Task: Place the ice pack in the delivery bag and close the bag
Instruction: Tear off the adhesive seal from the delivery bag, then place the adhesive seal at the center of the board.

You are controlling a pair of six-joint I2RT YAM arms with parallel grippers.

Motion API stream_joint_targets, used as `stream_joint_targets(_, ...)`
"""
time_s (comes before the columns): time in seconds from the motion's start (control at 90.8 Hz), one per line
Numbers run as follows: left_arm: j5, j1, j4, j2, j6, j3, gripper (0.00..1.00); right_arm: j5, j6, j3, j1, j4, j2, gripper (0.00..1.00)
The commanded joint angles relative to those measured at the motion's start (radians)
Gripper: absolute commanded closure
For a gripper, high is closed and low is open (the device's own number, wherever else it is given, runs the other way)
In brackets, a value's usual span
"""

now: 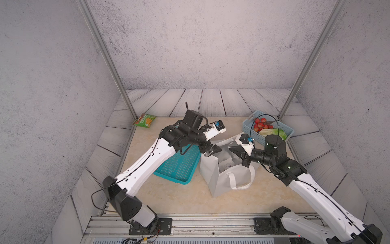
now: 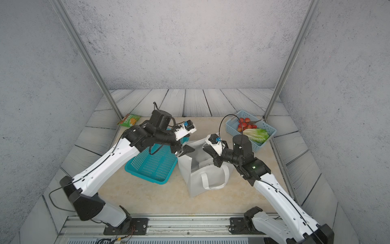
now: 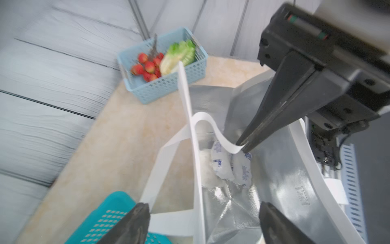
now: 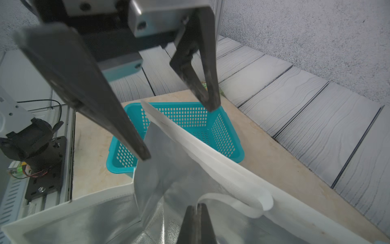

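Ice pack [image 3: 223,166] lies inside the delivery bag [image 1: 210,170], left gripper [image 3: 204,206] jaws spread over its opening, right gripper [image 3: 242,146] jaws pinching the bag handle [image 3: 211,123].

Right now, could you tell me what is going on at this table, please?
The ice pack lies on the foil bottom of the delivery bag. The left claw hangs open and empty over the bag's mouth. The right claw is shut on one white handle, seemingly to hold the mouth wide. The teal basket stands beside the bag.
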Motion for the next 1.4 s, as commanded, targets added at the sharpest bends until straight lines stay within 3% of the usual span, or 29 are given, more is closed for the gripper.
stream_joint_targets(0.0,-0.165,0.029,0.229,-0.209,-0.092,-0.138,0.06,-0.029,0.046,0.04,0.05,0.005,0.018,1.0)
stream_joint_targets(0.187,-0.631,0.043,0.442,-0.461,-0.126,-0.291,0.06,0.038,0.06,0.185,0.302,0.014,0.178,1.0)
stream_joint_targets(0.264,-0.752,0.043,0.534,-0.557,-0.094,-0.332,0.06,0.079,0.058,0.296,0.433,0.023,0.283,1.0)
stream_joint_targets(0.418,-0.837,0.043,0.625,-0.683,-0.017,-0.335,0.09,0.049,0.015,0.677,0.654,-0.017,0.566,1.0)
stream_joint_targets(0.495,-0.843,0.043,0.628,-0.719,0.013,-0.306,0.09,0.047,-0.033,0.876,0.706,-0.091,0.661,1.0)
stream_joint_targets(0.583,-0.846,0.043,0.605,-0.748,0.031,-0.264,0.1,0.201,-0.042,0.926,0.702,-0.107,0.627,1.0)
stream_joint_targets(0.671,-0.848,0.043,0.577,-0.769,0.039,-0.237,0.11,0.394,-0.07,0.812,0.636,-0.082,0.491,1.0)
stream_joint_targets(0.782,-0.838,0.043,0.561,-0.777,0.035,-0.247,0.11,0.54,0.056,0.562,0.388,-0.001,0.247,1.0)
stream_joint_targets(0.826,-0.818,0.043,0.56,-0.769,0.022,-0.265,0.1,0.651,0.095,0.475,0.293,0.009,0.155,1.0)
stream_joint_targets(0.936,-0.711,0.043,0.518,-0.704,-0.061,-0.287,0.09,1.031,0.137,0.369,0.09,-0.196,0.004,1.0)
stream_joint_targets(0.98,-0.653,0.043,0.495,-0.657,-0.103,-0.291,0.09,1.123,0.19,0.328,-0.018,-0.283,-0.028,1.0)
stream_joint_targets(1.035,-0.579,0.044,0.474,-0.589,-0.161,-0.298,0.08,1.115,0.288,0.265,-0.163,-0.387,-0.069,1.0)
stream_joint_targets(1.123,-0.457,0.045,0.448,-0.466,-0.232,-0.283,0.08,0.985,0.405,0.126,-0.352,-0.471,-0.086,1.0)
stream_joint_targets(1.288,-0.329,0.049,0.27,-0.22,-0.328,-0.11,0.07,0.963,0.578,-0.095,-0.395,-0.511,-0.03,1.0)
stream_joint_targets(1.332,-0.295,0.053,0.222,-0.162,-0.348,-0.066,0.07,0.966,0.621,-0.131,-0.401,-0.517,-0.025,0.88)
stream_joint_targets(1.387,-0.276,0.054,0.172,-0.105,-0.375,-0.019,0.07,0.971,0.643,-0.15,-0.405,-0.528,-0.038,0.53)
